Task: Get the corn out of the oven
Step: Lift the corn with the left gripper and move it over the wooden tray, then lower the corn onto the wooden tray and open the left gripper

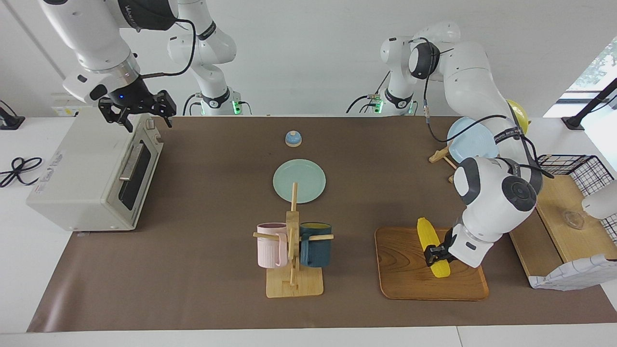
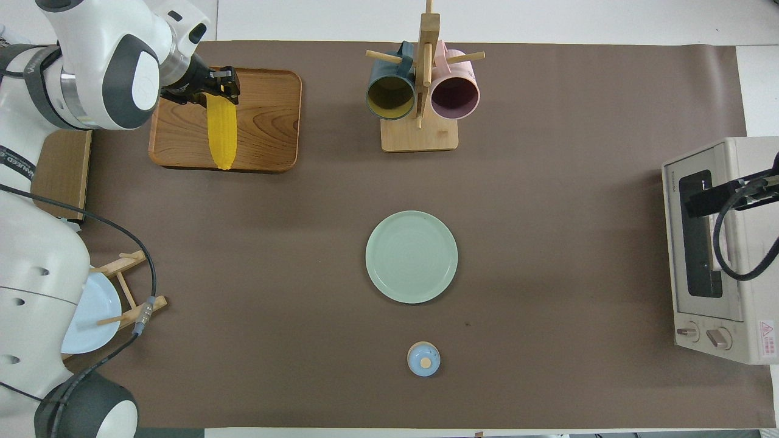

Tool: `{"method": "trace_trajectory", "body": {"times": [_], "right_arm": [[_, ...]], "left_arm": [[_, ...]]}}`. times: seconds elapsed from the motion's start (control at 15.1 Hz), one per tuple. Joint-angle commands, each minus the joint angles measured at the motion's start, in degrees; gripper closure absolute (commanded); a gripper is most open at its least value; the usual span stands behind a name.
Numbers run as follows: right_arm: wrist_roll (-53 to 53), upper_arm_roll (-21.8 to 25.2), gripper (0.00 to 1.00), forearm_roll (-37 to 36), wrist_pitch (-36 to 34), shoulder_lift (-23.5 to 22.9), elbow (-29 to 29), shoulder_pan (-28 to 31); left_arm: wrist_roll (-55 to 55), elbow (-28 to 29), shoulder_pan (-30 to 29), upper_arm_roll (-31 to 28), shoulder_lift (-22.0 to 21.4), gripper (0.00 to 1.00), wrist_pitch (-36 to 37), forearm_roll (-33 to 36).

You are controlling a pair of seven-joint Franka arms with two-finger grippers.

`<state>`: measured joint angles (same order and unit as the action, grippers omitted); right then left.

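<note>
The yellow corn is in my left gripper, which is shut on its thicker end. The cob lies lengthwise, low over the wooden tray; I cannot tell whether it rests on it. In the overhead view the corn lies within the tray, with the left gripper at the cob's end farther from the robots. The off-white oven stands at the right arm's end of the table with its door shut. My right gripper hangs open and empty over the oven's door side.
A green plate lies mid-table, with a small blue bell nearer the robots. A wooden mug rack holds a pink and a dark blue mug. A plate stand with a light blue plate and a wire-sided shelf stand at the left arm's end.
</note>
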<state>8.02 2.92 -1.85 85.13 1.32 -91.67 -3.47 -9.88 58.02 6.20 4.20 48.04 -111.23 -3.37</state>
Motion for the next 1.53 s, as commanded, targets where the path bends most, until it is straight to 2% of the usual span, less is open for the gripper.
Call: {"method": "trace_trajectory", "body": {"times": [0.0, 0.2, 0.53, 0.6, 0.8, 0.93, 1.13, 1.46], "right_arm": [[-1.52, 1.29, 0.00, -0.26, -1.28, -0.27, 0.53, -1.01], [-2.30, 3.49, 0.00, 4.13, -1.02, -0.53, 0.35, -2.07], [-2.74, 3.67, 0.00, 4.40, -0.32, -0.88, 0.70, 0.22], [-2.92, 3.59, 0.00, 4.40, -0.05, -0.88, 0.70, 0.22], [-2.75, 3.59, 0.00, 3.88, 3.90, -0.97, 0.62, 0.13], [-2.57, 3.67, 0.00, 3.53, 3.82, -0.88, 0.79, 0.22], [-2.48, 3.67, 0.00, 2.65, 3.73, -0.88, 0.88, 0.75], [-2.40, 3.50, 0.00, 1.16, 2.06, -0.88, 1.41, 0.40]], "left_arm": [[0.82, -1.42, 0.48, 0.28, 2.84, 1.00, -3.36, 0.91], [2.05, -1.25, 0.22, -0.33, 3.20, 1.00, -3.55, 0.91], [3.98, 0.95, 0.40, -0.33, 2.94, 0.99, -6.27, 1.35], [4.68, 0.95, 0.40, -0.33, 2.85, 0.02, -6.28, 1.87], [4.87, 0.95, 0.31, -0.33, 2.24, 0.00, -4.35, 2.05], [4.87, 0.95, -0.04, -0.33, -0.30, 0.00, -1.02, 1.79], [3.99, 1.73, 0.04, -0.42, -6.36, 0.00, 6.80, 1.87], [3.29, 18.95, -0.22, -1.03, -27.35, 0.00, 13.21, 1.96]]}}
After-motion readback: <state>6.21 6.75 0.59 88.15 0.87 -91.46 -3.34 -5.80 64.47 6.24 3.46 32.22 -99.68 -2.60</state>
